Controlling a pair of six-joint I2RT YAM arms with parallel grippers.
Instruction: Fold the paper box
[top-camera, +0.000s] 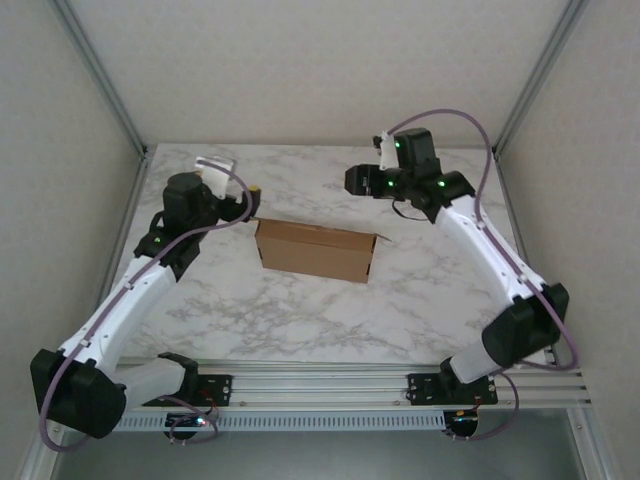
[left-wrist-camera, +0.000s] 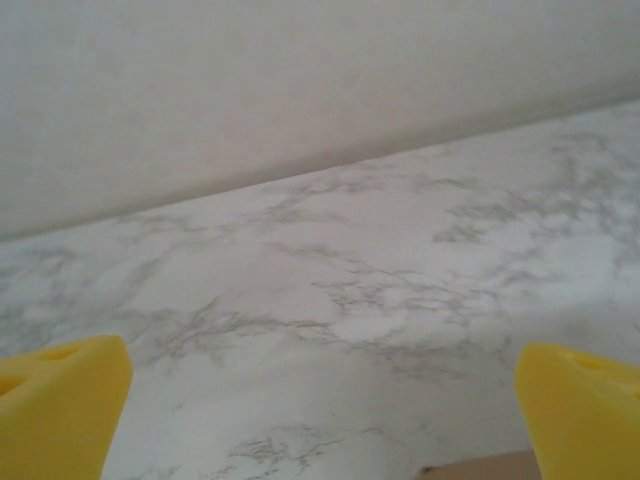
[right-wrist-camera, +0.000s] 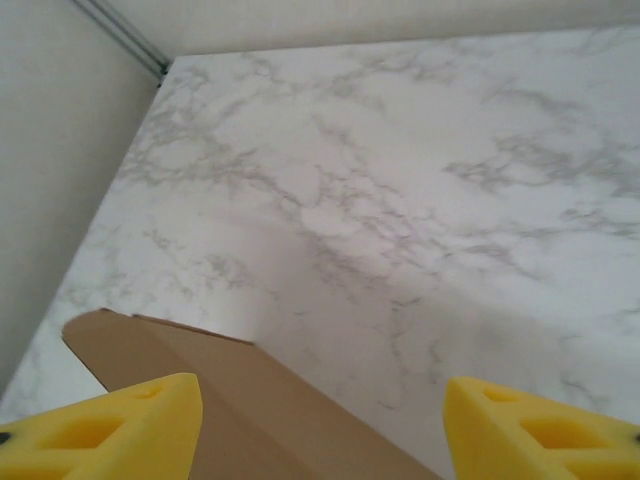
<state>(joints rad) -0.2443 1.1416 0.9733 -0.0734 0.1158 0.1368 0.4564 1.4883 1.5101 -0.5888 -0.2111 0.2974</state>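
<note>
The paper box is a plain brown cardboard shape lying mid-table, with a small flap raised at its right end. My left gripper hovers just off the box's left end. In the left wrist view its yellow fingertips stand wide apart over bare marble, and a sliver of the paper box shows at the bottom edge. My right gripper hangs above and behind the box's right end. In the right wrist view it is open, with the paper box below its left fingertip. Neither gripper holds anything.
The white marble table is walled by pale panels at the back and sides, with aluminium posts in the corners. A metal rail carrying both arm bases runs along the near edge.
</note>
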